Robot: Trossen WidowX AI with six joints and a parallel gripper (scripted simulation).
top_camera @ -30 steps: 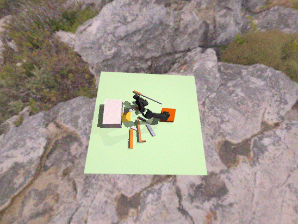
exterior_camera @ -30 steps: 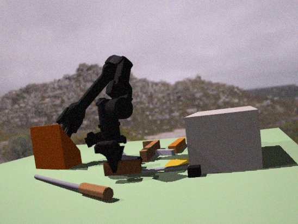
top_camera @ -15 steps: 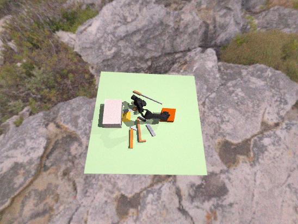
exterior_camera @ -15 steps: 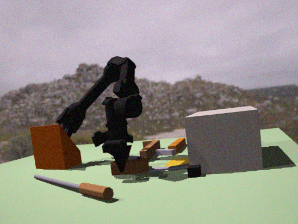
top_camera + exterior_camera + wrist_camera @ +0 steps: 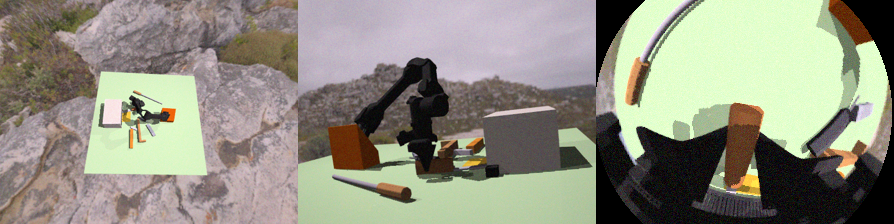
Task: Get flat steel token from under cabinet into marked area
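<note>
The cabinet (image 5: 112,112) (image 5: 521,141) is a pale box. The yellow marked area (image 5: 126,117) (image 5: 475,162) (image 5: 753,184) lies along its front. My gripper (image 5: 428,168) (image 5: 743,131) is shut on the brown handle (image 5: 443,166) (image 5: 742,145) of a tool, low over the table in front of the cabinet. The tool's thin grey shaft (image 5: 469,167) points to the cabinet and has a black block (image 5: 492,170) at its end, by the cabinet's lower front corner in the exterior view. The fingers cover part of the handle. I cannot make out the token in any view.
A rod with an orange handle (image 5: 137,92) (image 5: 393,191) (image 5: 637,82) lies to one side. On the other side lie an L-shaped brown stick (image 5: 139,130), an orange bar (image 5: 131,138) (image 5: 475,144) and a grey bar (image 5: 150,130). An orange block (image 5: 173,111) (image 5: 345,148) stands by the arm's base.
</note>
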